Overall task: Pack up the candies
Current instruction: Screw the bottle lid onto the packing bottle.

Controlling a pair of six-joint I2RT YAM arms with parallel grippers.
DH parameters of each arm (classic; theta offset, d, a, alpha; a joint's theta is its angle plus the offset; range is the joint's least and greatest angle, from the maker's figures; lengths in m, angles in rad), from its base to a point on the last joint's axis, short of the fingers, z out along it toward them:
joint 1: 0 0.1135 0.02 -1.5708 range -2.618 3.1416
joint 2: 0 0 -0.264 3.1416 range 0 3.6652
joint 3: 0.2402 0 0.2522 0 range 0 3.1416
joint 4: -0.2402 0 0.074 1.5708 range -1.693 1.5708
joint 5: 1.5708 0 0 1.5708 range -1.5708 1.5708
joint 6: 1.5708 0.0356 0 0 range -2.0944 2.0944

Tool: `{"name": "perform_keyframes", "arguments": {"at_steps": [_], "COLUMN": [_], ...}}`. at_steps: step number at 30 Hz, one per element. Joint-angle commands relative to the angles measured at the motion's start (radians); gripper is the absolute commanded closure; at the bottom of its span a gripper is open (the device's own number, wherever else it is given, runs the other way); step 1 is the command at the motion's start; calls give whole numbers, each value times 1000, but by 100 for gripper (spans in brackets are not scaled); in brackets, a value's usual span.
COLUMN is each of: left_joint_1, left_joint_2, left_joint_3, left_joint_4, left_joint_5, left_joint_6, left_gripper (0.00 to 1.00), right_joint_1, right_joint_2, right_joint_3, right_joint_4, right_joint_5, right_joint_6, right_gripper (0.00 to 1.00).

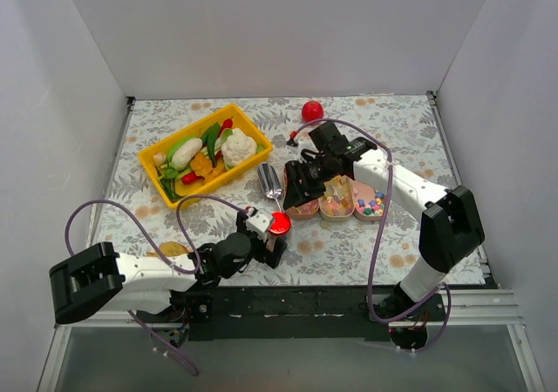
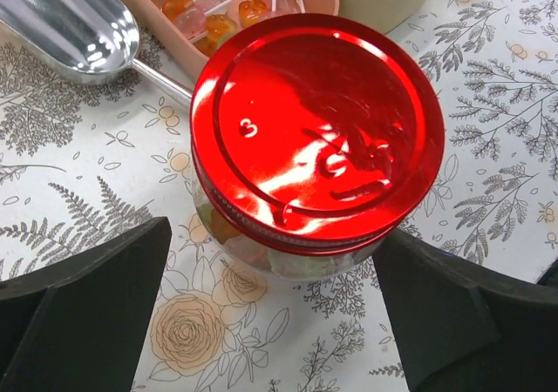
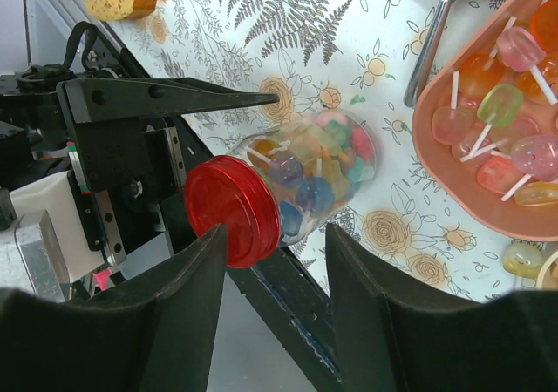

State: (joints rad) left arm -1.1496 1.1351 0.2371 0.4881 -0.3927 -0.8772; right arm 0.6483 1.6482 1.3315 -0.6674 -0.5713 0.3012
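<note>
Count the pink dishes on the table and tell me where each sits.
2, with a cream dish between them: the left dish partly under the right arm, the right dish at the row's end. Another could hide beneath that arm.

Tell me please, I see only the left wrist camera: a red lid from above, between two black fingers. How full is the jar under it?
Observer: The right wrist view shows the jar from the side: candies fill it nearly up to the lid.
Operator: Where is the right gripper?
Observer: In the top view the right gripper hangs over the leftmost of three dishes, jaws apart, holding nothing.
Operator: What lies farther back?
Observer: A yellow tray of toy vegetables, with a red ball to its right.
</note>
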Motion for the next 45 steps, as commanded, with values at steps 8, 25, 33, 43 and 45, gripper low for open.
{"name": "perform_keyframes", "arguments": {"at_steps": [8,25,33,43,45], "left_joint_1": [-7,-7,-7,-7,-7], "left_joint_2": [156,232,157,213,224], "left_joint_3": [70,103,47,48,48], "left_joint_4": [135,218,202,170,175], "left_joint_5": [-140,-112,-69,-34,-26], "left_joint_6": [89,78,43,52,58], "left_gripper": [2,12,34,34,33], "right_joint_1": [16,47,47,54,59], "right_joint_2": [1,74,85,130,145], "right_joint_3": [26,97,129,155,155], "right_joint_4": [-27,-80,-64,-47,-55], "right_joint_5": [-30,-1,1,-15,-15], "right_joint_6": [-25,-54,-51,-85,-94], "right_gripper": [49,55,56,57,57]}}
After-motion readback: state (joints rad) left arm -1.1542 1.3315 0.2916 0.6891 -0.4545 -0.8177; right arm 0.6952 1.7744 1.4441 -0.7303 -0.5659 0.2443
